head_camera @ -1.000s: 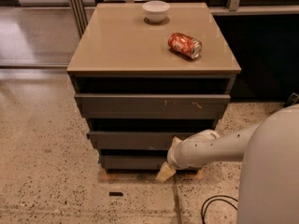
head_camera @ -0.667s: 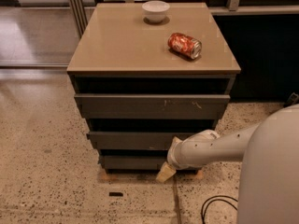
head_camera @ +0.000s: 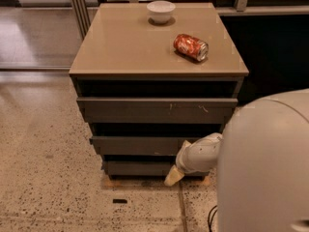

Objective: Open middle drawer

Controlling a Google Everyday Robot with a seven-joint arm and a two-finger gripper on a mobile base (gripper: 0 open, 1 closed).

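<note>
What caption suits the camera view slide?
Robot hand by the middle drawer, right of centre; bowl and can on the cabinet top.

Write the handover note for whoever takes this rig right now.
Pincer: low in front of the cabinet, right of centre, below the middle drawer. Open or shut: open.
Middle drawer: none of its interior shows, so it looks not yet pulled out.
Done: pincer is at the cabinet front.
Left: get hold of the middle drawer and pull it out.
On top: bowl and can lying on its side. Leave them.
</note>
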